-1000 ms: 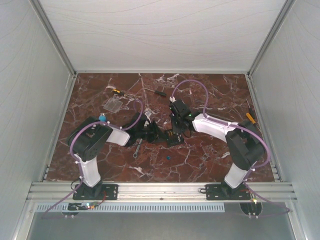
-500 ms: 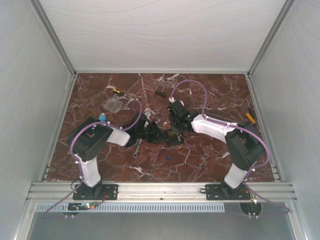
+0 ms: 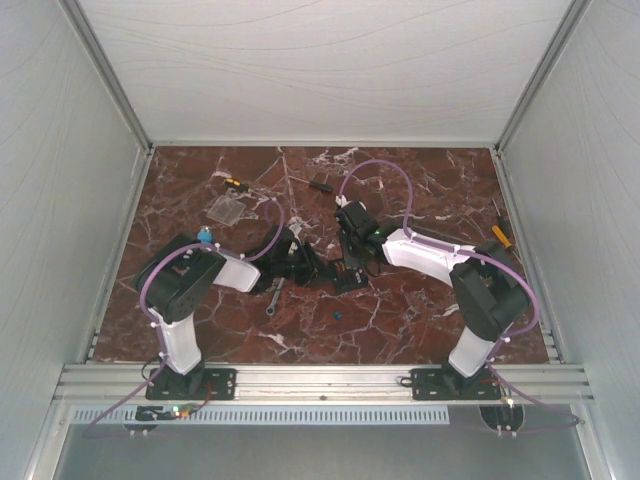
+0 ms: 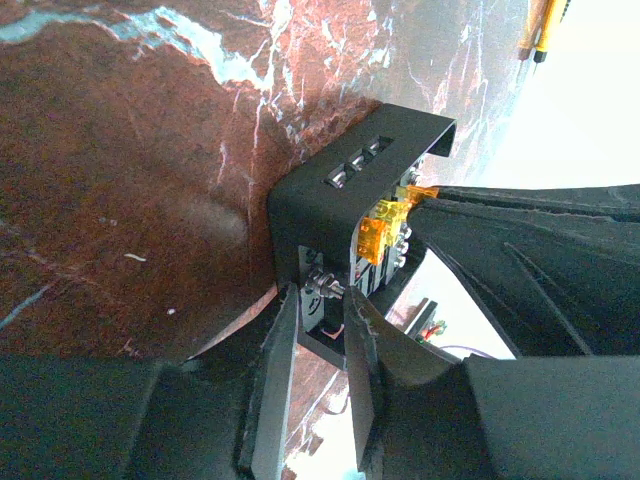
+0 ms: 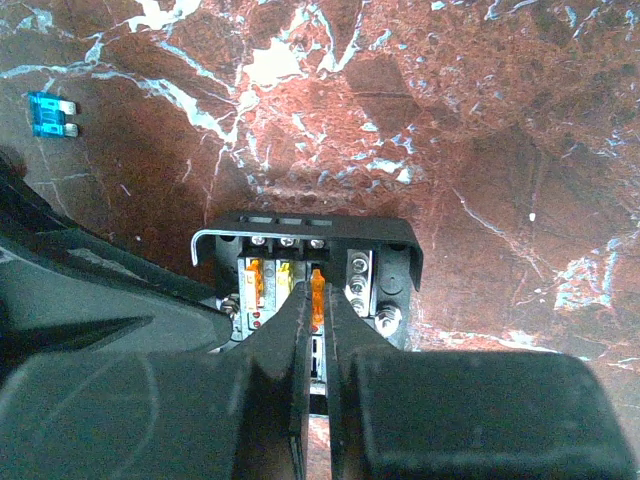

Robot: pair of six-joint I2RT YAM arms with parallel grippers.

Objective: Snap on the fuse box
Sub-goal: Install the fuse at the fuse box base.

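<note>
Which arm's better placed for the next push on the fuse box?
Right. The right gripper is closed on an orange fuse at the open face of the fuse box, lined up to press in. The left gripper clamps the box's edge, steadying it.

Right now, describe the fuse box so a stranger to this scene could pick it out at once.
On the red marble table, look at the middle, where the left pincer and right pincer meet. The fuse box sits between them: a small black squarish box showing orange fuses, unlike the flat clear cover at far left or the loose blue fuse closer to the near edge.
</note>
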